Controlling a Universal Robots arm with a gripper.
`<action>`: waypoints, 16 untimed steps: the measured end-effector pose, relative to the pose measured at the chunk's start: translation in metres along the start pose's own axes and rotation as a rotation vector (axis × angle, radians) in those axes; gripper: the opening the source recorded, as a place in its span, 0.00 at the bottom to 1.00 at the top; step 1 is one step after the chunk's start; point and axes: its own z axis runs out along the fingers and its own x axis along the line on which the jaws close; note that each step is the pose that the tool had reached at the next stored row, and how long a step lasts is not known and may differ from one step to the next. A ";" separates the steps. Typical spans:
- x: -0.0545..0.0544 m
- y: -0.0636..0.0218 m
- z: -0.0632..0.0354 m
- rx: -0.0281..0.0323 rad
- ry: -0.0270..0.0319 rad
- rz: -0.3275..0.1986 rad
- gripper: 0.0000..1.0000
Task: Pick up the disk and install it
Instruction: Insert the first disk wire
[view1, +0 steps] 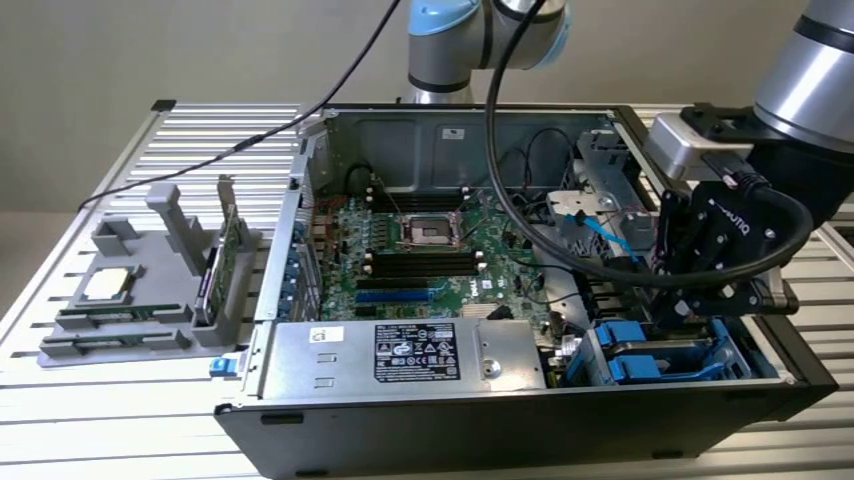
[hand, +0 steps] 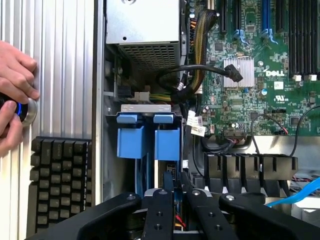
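Note:
The disk (view1: 654, 357) stands edge-up in the drive bay at the front corner of the open computer case (view1: 534, 425), on the exterior view's right. Its bright blue carrier shows around a grey body. In the wrist view the blue carrier tabs (hand: 167, 143) sit under the bay's metal lip. My gripper (view1: 683, 318) reaches straight down onto the disk's top edge. Its black fingers (hand: 165, 200) stand close together, with a strip of blue carrier pinched between them. The part of the disk below the grip is hidden.
Beside the bay lies a silver power supply box (view1: 400, 355), with the motherboard (view1: 427, 260) and loose black cables (hand: 200, 70) behind it. A grey parts holder (view1: 134, 290) sits outside the case. A person's hand (hand: 15, 75) rests on a lit knob (hand: 27, 111) above a keyboard (hand: 60, 180).

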 end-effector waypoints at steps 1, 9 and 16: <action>0.000 0.0000 0.0003 0.0000 -0.0001 0.000 0.16; 0.002 -0.0003 0.0028 -0.0001 0.0000 0.001 0.16; 0.002 -0.0005 0.0032 0.0002 -0.0011 0.001 0.24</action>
